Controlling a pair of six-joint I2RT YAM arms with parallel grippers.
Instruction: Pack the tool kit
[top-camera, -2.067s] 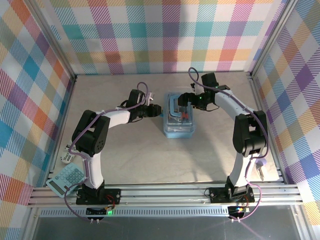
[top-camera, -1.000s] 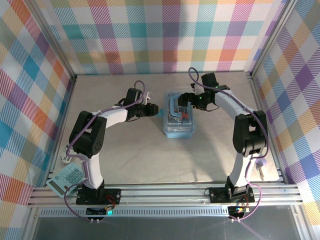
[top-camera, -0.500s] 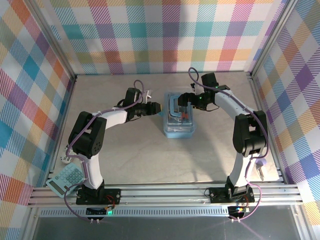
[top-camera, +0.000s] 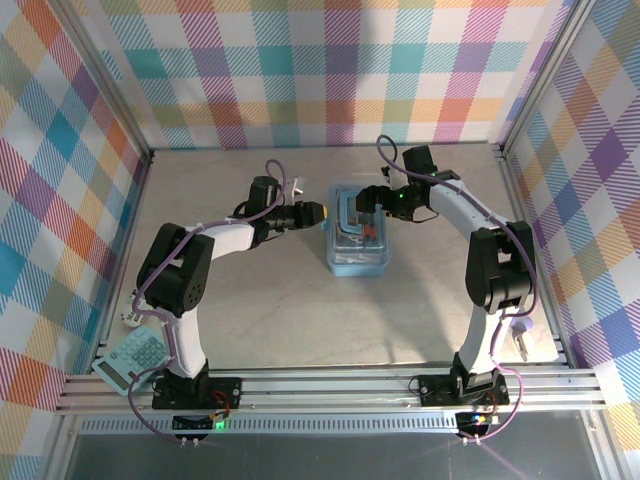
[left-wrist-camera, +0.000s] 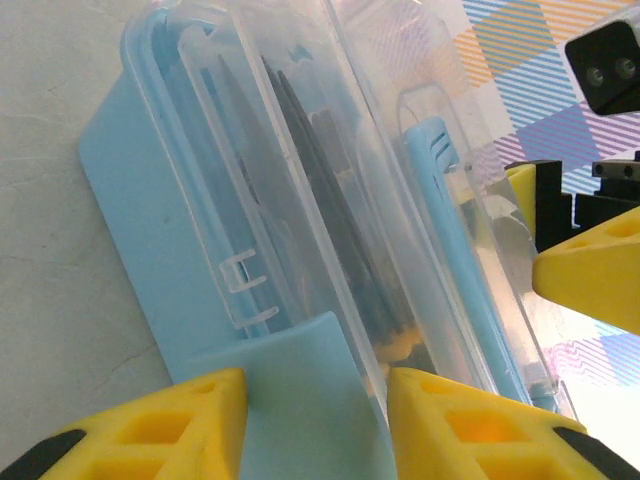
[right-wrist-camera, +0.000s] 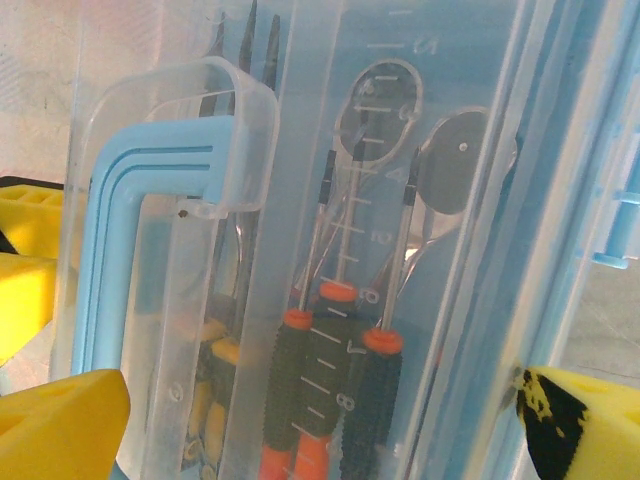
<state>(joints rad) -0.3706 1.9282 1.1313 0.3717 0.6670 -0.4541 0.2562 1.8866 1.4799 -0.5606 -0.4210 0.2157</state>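
Observation:
The tool kit (top-camera: 358, 240), a light-blue case with a clear lid over it, lies mid-table. Through the lid I see black-and-orange screwdrivers (right-wrist-camera: 330, 400), yellow-handled pliers (right-wrist-camera: 212, 375) and the blue carry handle (right-wrist-camera: 150, 200). My left gripper (top-camera: 316, 212) is at the case's left side. Its yellow fingers (left-wrist-camera: 150, 425) press either side of the blue latch tab (left-wrist-camera: 290, 400), and my left gripper (left-wrist-camera: 315, 420) is part open at that tab. My right gripper (top-camera: 372, 200) stands wide open over the handle end. In the right wrist view my right gripper (right-wrist-camera: 320, 430) has both fingers above the case's lid.
A grey-teal calculator (top-camera: 133, 358) lies at the near left corner by the left arm's base, a small white item (top-camera: 130, 318) just beyond it. Another white object (top-camera: 522, 340) sits by the right frame rail. Checked walls close in the table on three sides.
My left gripper has risen a little and turned slightly beside the case. The right arm and the case have not moved.

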